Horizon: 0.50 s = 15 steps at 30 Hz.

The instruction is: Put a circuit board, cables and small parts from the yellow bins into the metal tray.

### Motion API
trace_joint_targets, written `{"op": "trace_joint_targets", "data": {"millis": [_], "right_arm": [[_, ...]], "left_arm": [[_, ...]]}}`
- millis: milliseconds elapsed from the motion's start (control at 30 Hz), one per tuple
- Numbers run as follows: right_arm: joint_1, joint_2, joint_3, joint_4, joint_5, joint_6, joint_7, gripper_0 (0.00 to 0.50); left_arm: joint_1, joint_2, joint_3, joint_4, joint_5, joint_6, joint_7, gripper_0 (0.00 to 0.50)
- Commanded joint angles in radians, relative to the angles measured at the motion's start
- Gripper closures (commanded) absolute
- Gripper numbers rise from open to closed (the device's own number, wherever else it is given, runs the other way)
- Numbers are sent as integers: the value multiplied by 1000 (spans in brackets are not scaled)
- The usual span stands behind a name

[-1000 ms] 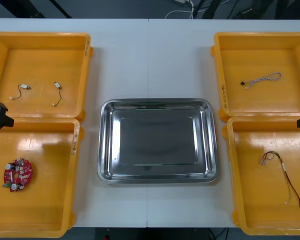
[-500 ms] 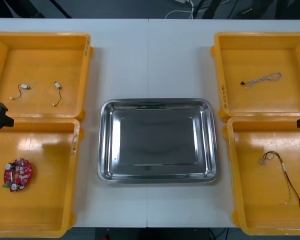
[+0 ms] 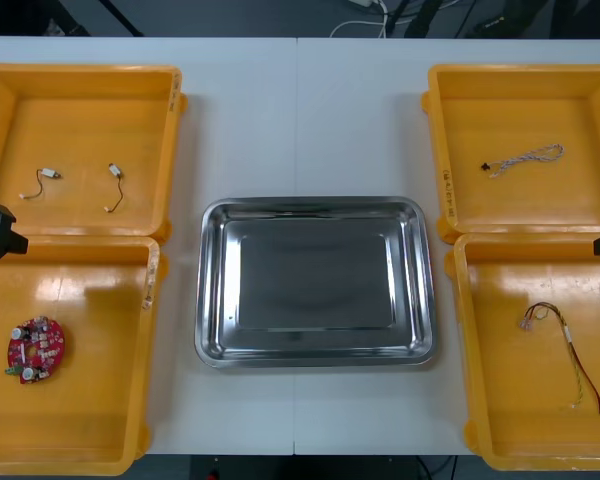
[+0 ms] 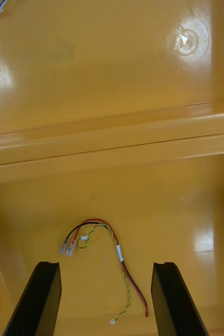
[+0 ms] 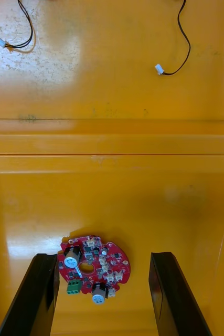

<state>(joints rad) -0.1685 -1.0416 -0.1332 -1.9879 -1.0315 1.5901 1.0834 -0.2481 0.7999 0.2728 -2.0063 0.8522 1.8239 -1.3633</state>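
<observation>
Left of the metal tray (image 3: 212, 290), the round red circuit board (image 5: 93, 268) lies flat in its yellow bin (image 3: 100, 400), just ahead of my left tool (image 5: 104, 256), which is spread wide, so that arm is nearer; my right tool (image 4: 106, 265), also spread, hangs right of the tray.

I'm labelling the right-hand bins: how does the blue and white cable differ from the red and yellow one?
The twisted blue and white cable lies almost straight in the far right bin; the red and yellow cable hooks round in the near right bin. The first is one tight twist; the second's wires splay at its ends. Both lie loose; the open right gripper hangs clear of both.
</observation>
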Motion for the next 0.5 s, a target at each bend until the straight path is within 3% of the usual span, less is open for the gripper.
{"op": "trace_joint_targets", "data": {"millis": [33,500], "right_arm": [[11,-43,-35,-23,-7,5,30,0],[11,-43,-35,-23,-7,5,30,0]], "left_arm": [[10,45,28,-31,-9,-11,-43,0],[10,45,28,-31,-9,-11,-43,0]]}}
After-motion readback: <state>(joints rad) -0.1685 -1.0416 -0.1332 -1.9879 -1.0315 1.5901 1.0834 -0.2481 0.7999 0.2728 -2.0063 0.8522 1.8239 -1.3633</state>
